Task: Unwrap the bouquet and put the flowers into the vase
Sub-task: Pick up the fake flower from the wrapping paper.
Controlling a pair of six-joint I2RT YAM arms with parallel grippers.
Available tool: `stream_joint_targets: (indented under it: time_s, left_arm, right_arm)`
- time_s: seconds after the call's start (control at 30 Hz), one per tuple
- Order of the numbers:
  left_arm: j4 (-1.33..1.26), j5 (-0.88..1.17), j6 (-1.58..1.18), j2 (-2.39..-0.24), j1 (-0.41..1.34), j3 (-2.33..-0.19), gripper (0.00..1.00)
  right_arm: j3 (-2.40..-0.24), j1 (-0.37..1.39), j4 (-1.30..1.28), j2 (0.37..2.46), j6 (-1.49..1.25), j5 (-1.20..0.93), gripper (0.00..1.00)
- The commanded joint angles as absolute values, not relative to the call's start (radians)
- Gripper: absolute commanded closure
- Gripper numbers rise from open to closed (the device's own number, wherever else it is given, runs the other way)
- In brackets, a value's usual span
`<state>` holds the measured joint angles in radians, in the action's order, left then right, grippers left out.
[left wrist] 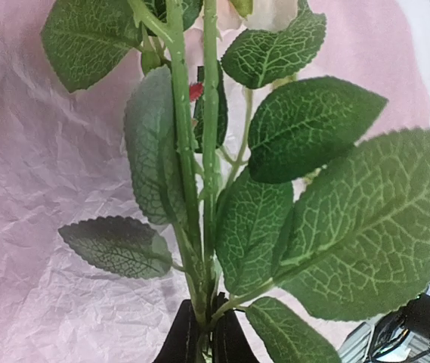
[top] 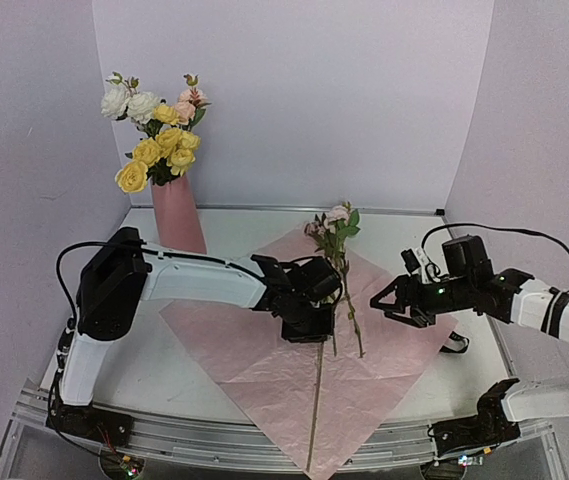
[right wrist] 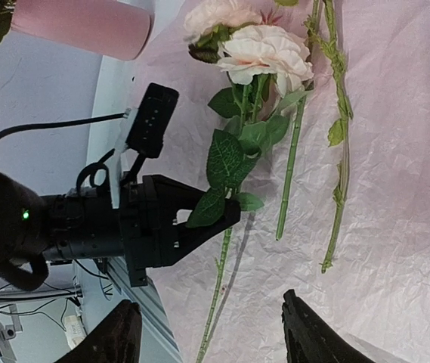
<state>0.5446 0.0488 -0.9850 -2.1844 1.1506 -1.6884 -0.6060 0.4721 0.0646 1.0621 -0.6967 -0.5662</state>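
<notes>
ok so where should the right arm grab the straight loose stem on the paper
Take the straight stem on its bare lower half, near the cut end, coming straight down with the right fingers across it. It lies flat on the paper, so no side gets under it. Its upper end also sits by the leaves of the flower that the left gripper holds.

A white counter (top: 249,228) is seen. A crinkled pink paper sheet (top: 264,365) is spread flat across its middle, with one corner carried past the near edge. The salmon-pink vase (top: 178,215) is stood upright at the far left, apart from the sheet.
</notes>
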Motion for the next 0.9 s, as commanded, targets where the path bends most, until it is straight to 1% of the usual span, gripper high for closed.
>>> stream_joint_targets:
  time_s: [0.0,0.23,0.37,0.5,0.63,0.87]
  left_arm:
    - [0.601,-0.070,-0.882,-2.043,1.151,-1.747,1.00]
    - [0.606,-0.182,-0.740,-1.866,1.152,-1.767,1.00]
    - [0.605,-0.263,-0.689,-1.766,1.152,-1.785,1.00]
    - [0.601,-0.333,-0.609,-1.677,1.152,-1.833,1.00]
    - [0.565,-0.419,-0.539,-1.541,1.152,-1.852,1.00]
    - [0.555,-0.632,-0.400,-1.332,1.148,-1.896,1.00]
  right_arm:
    - [-0.713,0.474,0.057,1.143,-0.638,-0.553,0.35]
    - [-0.841,0.474,0.057,1.259,-0.626,-0.423,0.36]
    - [-0.905,0.474,0.057,1.302,-0.621,-0.391,0.37]
    - [-0.957,0.474,0.057,1.332,-0.600,-0.379,0.37]
    - [-0.997,0.474,0.055,1.368,-0.588,-0.394,0.37]
    - [-1.040,0.474,0.058,1.423,-0.589,-0.419,0.37]
